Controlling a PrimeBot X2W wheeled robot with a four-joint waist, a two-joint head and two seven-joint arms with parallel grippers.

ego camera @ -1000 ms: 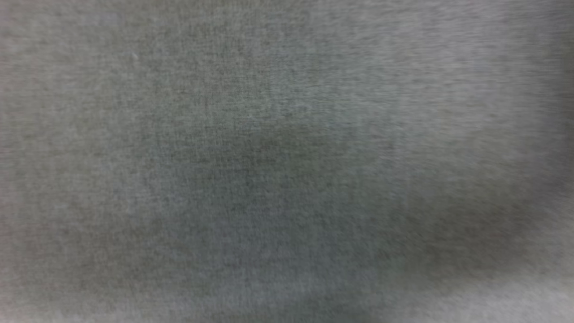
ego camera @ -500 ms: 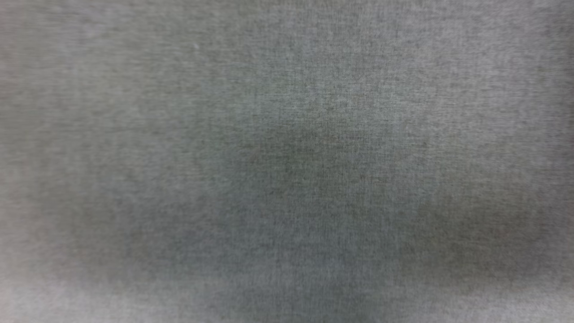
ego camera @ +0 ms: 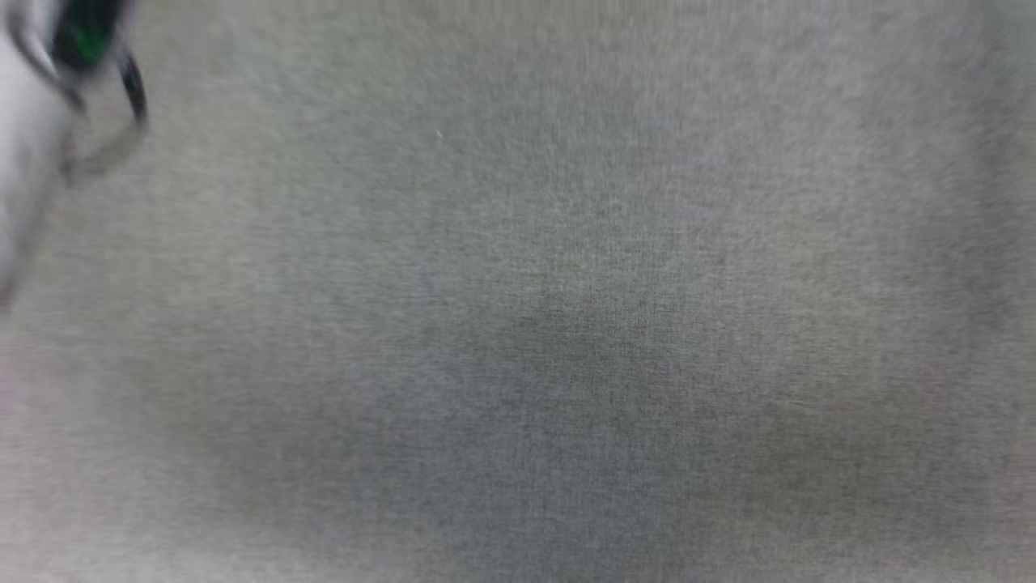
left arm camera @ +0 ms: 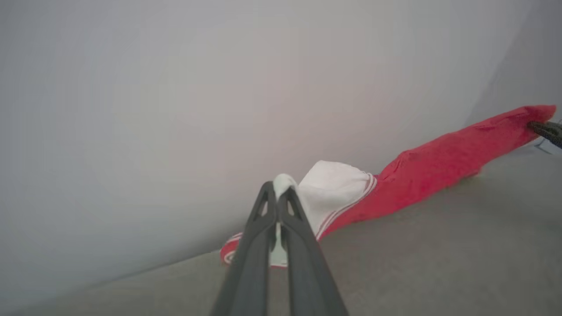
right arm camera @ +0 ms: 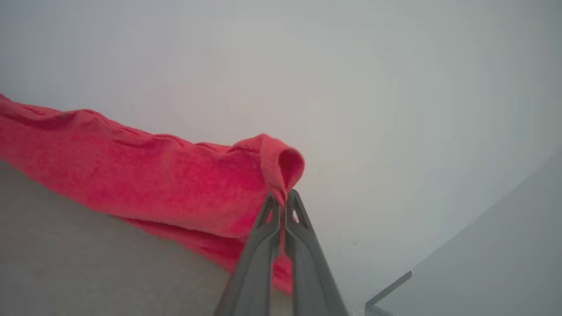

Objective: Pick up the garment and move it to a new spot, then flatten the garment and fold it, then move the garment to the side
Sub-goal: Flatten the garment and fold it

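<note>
In the left wrist view the garment [left arm camera: 439, 166] stretches as a red band lifted above the grey cloth surface [left arm camera: 439, 263], and its white sleeve [left arm camera: 338, 188] has red-and-white striped trim. My left gripper [left arm camera: 276, 189] is shut on the sleeve's white edge. At that view's far right the other arm's dark fingertips [left arm camera: 546, 130] pinch the red end. In the right wrist view my right gripper [right arm camera: 281, 198] is shut on a folded red corner of the garment [right arm camera: 153, 175]. The letters and number are hidden.
The head view is blurred and looks down on the grey cloth surface [ego camera: 566, 324]. A pale arm part with a green light [ego camera: 48, 97] sits at its upper left corner. In the wrist views a plain pale wall [left arm camera: 175, 109] rises behind the surface. A dark ledge edge [right arm camera: 388, 287] runs at the right wrist view's lower right.
The head camera has moved: a small speck on the cloth has slid right and down across the picture. The pale arm part has come into the upper left corner.
</note>
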